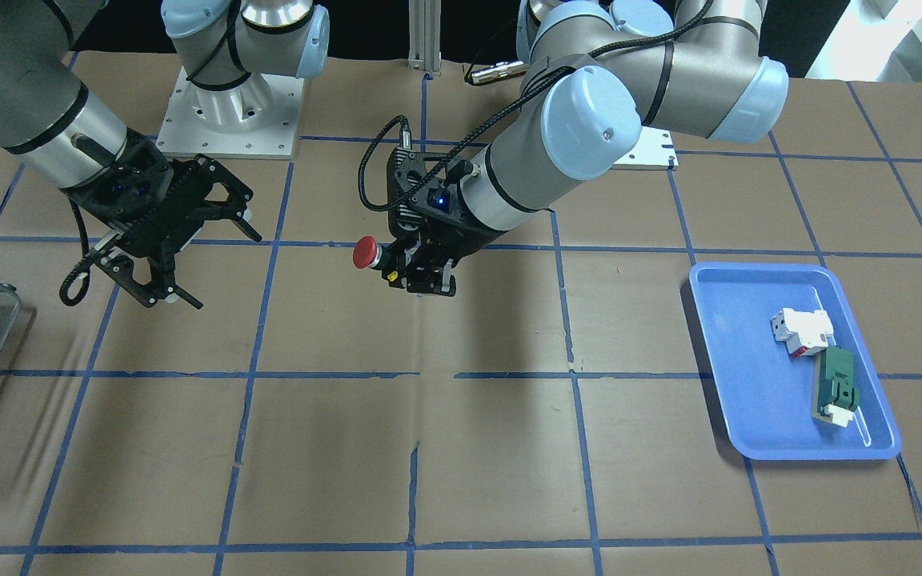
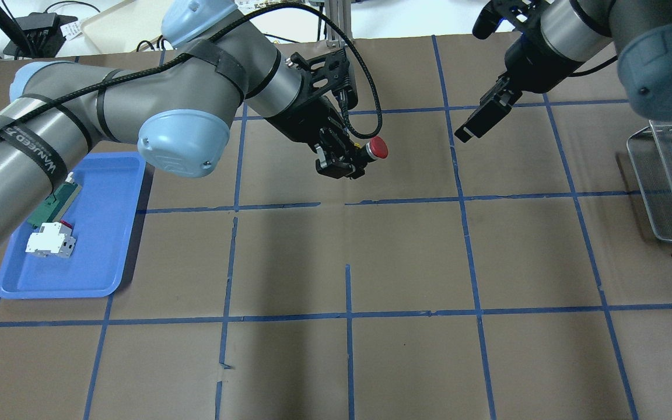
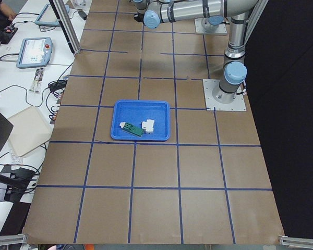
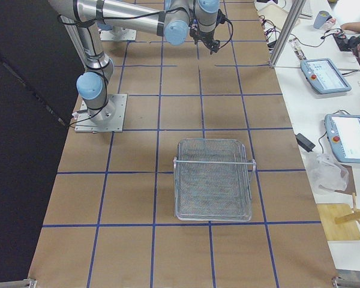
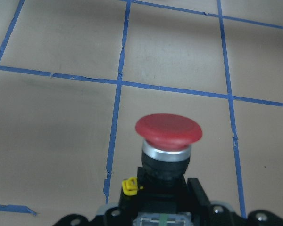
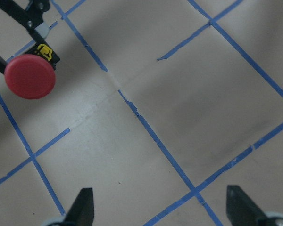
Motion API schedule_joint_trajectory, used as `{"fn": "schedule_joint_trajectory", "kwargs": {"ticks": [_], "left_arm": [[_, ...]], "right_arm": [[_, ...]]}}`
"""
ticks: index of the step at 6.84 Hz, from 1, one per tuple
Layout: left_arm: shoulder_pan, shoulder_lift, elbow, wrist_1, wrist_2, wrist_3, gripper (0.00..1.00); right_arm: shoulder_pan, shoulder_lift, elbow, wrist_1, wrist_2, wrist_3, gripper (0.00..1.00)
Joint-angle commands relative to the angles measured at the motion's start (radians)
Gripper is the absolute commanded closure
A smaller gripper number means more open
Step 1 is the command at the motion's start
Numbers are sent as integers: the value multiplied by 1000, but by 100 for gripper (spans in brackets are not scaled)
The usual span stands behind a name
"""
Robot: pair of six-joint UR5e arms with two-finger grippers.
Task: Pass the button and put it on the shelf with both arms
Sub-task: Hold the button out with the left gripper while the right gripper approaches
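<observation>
**Button's up in the air, left arm's got it**

So the left gripper [image 2: 354,158] has its fingers pinched on the black body of the button [image 2: 378,147]. It's holding the button clear of the table [image 1: 493,464], over the middle squares on the robot's side. The button's tipped sideways, with the red cap sticking out toward the right gripper [image 1: 229,272]. That one hangs above the table too, fingers spread wide with nothing between them, and it's well apart from the button.

From the right wrist cam, the red cap faces the lens up in the top-left corner. From the left wrist cam you get the cap front and centre, a silver ring under it, and a little yellow bit beside the body.

Over on the robot's left there's a blue tray [image 1: 717,352] with a white-and-red block [image 1: 802,330] and a green flat part [image 1: 837,384] lying right next to each other in it. A wire basket [image 4: 213,180] sits at the table's other end.
</observation>
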Motion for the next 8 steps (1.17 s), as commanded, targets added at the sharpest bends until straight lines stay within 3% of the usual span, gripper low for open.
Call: {"fn": "schedule_joint_trajectory", "kwargs": {"ticks": [1,4,6,8], "left_arm": [[-4,18,-6,-10,1,-11,100],[-3,47,-38,-10,-2,10,100],[9,54,-45,-8,-25,44,100],[25,56,-46,-8,-81,74,100]], "right_arm": [[49,-15,11,-14,6,-118,0],[68,-13,14,-8,47,-374,0],[74,-44,45,101,180,-440,0],[76,-85,73,94,298,-437,0]]}}
